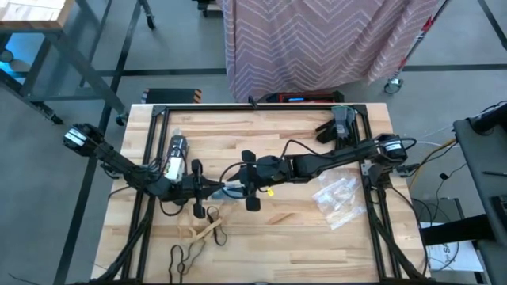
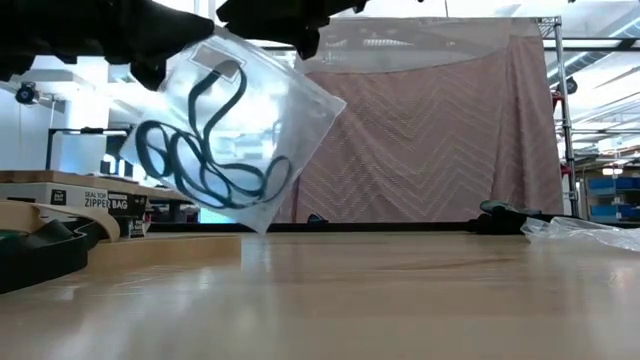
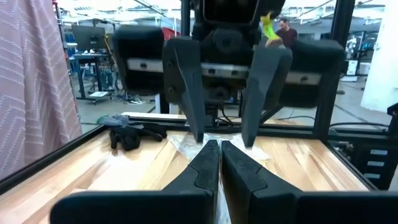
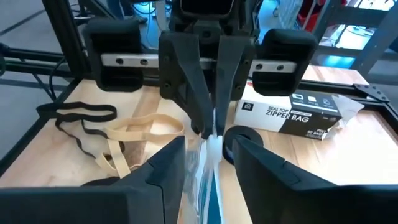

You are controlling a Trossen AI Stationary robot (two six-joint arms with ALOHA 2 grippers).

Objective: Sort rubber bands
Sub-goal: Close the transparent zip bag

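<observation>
Blue bands bagged; bag hangs off the surface, pinched in the clenched left claw. Right claw facing it, parted around the bag edge. Tan bands and black bands unsorted on the near side of the left claw.

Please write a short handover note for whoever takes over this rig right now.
Left gripper: shut on the clear bag, held above the table centre.
Right gripper: open, jaws either side of the bag's edge.
Done: blue rubber bands are inside the bag.
Left: tan rubber bands and black rubber bands lie loose near the front edge; spare bags sit to the right.
</observation>
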